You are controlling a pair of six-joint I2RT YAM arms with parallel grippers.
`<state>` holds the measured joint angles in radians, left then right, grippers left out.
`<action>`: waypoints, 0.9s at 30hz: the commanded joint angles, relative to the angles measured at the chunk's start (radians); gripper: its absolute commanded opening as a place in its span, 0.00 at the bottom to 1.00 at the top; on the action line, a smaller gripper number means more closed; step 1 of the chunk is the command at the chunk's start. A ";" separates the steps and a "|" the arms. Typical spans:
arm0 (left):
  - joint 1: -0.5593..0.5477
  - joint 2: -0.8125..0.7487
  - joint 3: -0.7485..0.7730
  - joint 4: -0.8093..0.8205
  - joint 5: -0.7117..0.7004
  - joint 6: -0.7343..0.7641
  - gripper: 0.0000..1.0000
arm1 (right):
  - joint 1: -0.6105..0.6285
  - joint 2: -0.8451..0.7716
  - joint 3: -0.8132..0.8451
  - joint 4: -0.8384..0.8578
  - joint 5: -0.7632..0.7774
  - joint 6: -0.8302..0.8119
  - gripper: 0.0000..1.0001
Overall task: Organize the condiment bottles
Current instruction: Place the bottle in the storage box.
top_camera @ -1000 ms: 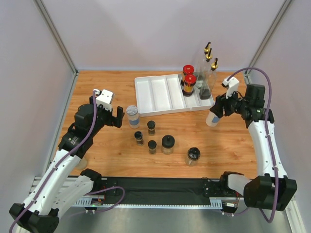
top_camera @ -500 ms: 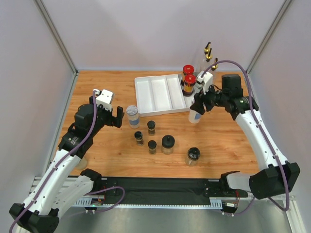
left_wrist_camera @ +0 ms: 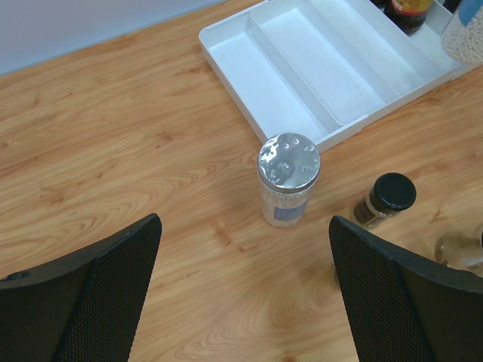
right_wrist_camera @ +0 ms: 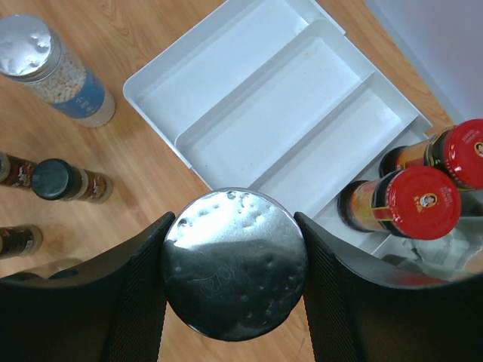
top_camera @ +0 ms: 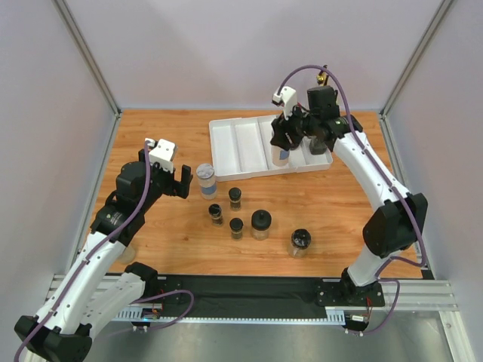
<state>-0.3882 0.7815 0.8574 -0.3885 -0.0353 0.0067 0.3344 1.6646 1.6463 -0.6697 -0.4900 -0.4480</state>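
The right gripper is clamped on a grey-lidded jar and holds it over the near rim of the tray. In the wrist view, two red-capped jars stand in the tray at the held jar's 3 o'clock. The left gripper is spread wide above the worktop. A second grey-lidded jar stands at its 12 o'clock, just off the tray's corner. Five black-lidded jars stand at that jar's 4 to 5 o'clock.

Jars in front of tray
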 commanded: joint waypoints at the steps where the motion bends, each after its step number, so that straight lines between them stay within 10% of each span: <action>1: 0.005 -0.001 -0.003 0.000 -0.005 0.018 1.00 | 0.012 0.064 0.140 0.075 0.027 0.012 0.06; 27: 0.005 0.012 -0.003 -0.003 -0.005 0.026 1.00 | 0.017 0.515 0.593 0.189 0.229 0.083 0.07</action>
<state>-0.3882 0.7910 0.8574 -0.3923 -0.0353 0.0097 0.3458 2.1567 2.1521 -0.6075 -0.3164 -0.3992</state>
